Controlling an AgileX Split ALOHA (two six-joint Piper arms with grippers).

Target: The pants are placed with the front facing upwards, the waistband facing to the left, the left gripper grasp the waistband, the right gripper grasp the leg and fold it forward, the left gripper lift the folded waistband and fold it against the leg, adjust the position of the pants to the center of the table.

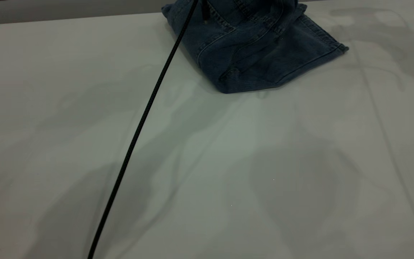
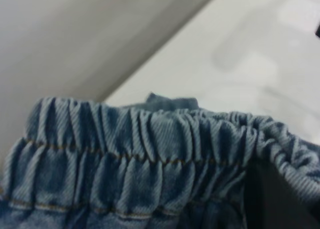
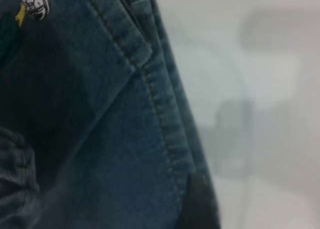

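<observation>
The pants [image 1: 257, 46] are blue denim and sit at the table's [image 1: 228, 172] far edge. Their upper part rises out of the exterior view, while a folded corner and one stitched cuff [image 1: 322, 36] rest on the surface. A dark gripper fingertip shows at the top edge of that view. In the left wrist view the gathered waistband [image 2: 150, 139] fills about the lower half of the picture, and my left gripper [image 2: 265, 189] is shut on it, with one dark finger [image 2: 272, 201] half wrapped by denim. In the right wrist view my right gripper [image 3: 192, 201] is shut on the leg's stitched hem [image 3: 160, 114].
A thin black cable [image 1: 138, 129] runs diagonally over the table from the near left edge up to the pants. The table's far edge [image 1: 67, 18] lies just behind the pants. Wide bare tabletop stretches toward the near side.
</observation>
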